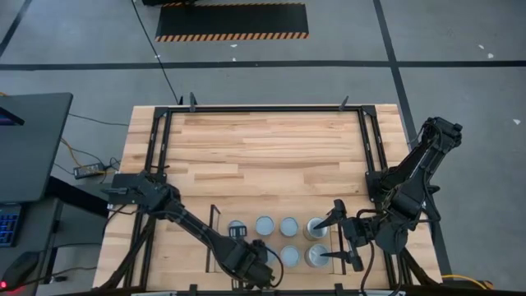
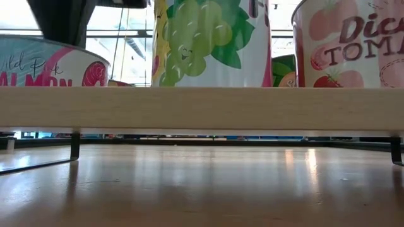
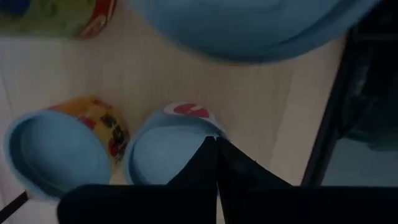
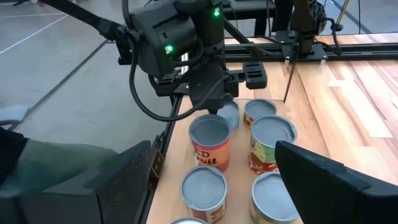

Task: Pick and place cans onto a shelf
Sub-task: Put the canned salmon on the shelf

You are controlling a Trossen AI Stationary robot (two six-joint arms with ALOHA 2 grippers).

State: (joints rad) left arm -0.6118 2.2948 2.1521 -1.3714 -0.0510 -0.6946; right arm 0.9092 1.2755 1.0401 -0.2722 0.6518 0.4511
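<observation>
Several cans with silver-grey tops point(image 1: 288, 225) stand in two rows on the shelf point(image 1: 220, 242), a light-wood bay at the table's near edge. The low view shows the shelf board point(image 2: 202, 107) with labelled cans point(image 2: 208, 44) upright on it. My left gripper point(image 1: 256, 267) is shut and points down over the near row's left end. In its wrist view the closed fingers point(image 3: 216, 155) hover above a can top point(image 3: 158, 149). My right gripper point(image 1: 337, 237) is open and raised at the shelf's right end. It faces the rows and has nothing between its fingers.
A black metal frame point(image 1: 156, 148) borders the wooden table point(image 1: 263, 148), whose far half is bare wood. The left arm point(image 4: 180, 43) reaches over the cans from the left. Thin dark legs point(image 2: 74, 148) raise the shelf board off the table.
</observation>
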